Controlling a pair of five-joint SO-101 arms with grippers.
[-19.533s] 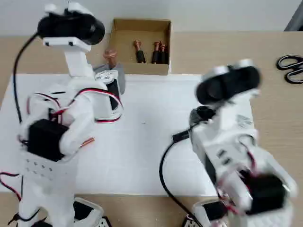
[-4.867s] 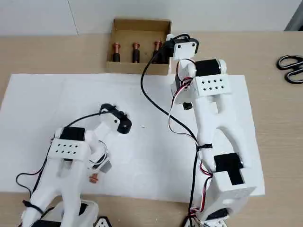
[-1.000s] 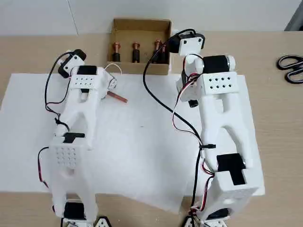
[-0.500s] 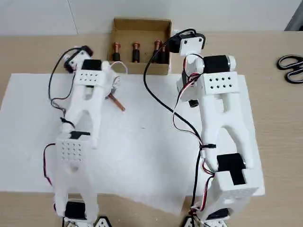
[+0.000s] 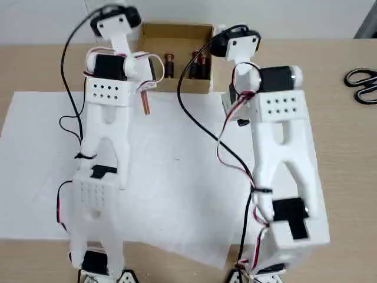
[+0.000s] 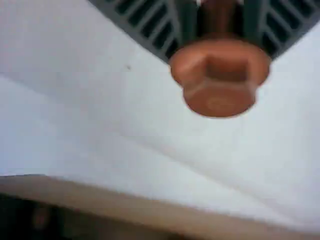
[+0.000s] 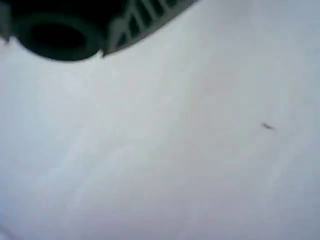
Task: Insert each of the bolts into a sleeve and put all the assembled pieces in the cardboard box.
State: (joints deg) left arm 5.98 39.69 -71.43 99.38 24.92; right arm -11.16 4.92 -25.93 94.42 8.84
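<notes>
The left pincer (image 6: 218, 14) is clamped on a copper-coloured bolt with a hexagonal flanged head (image 6: 220, 75). Its grey ribbed fingers (image 6: 145, 20) press the shank from both sides, and the head points away from them toward the wrist camera. In the high view this bolt (image 5: 145, 104) is a slim copper rod hanging from the left pincer (image 5: 145, 88). It sits over the far edge of the white paper sheet (image 5: 177, 194), just before the near wall of the open brown cardboard box (image 5: 177, 30).

The right pincer (image 5: 237, 115) is close to the box's near right corner. It grips a short black tubular sleeve (image 7: 54, 36) whose round open end is seen beside one grey ribbed finger (image 7: 145, 17). From above the sleeve (image 5: 242, 122) is a small dark piece hanging over the paper.

Inside the box stand four assembled pieces, each with a copper head on a black sleeve. One (image 5: 169, 63) stands near the middle, and two (image 5: 194, 63) (image 5: 203, 65) stand close together toward the right wall; the leftmost is hidden by the left arm.

The paper lies on a light wooden desk (image 5: 336, 135). A pair of black-handled scissors (image 5: 360, 78) rests at the desk's right edge, well apart from the arms.
</notes>
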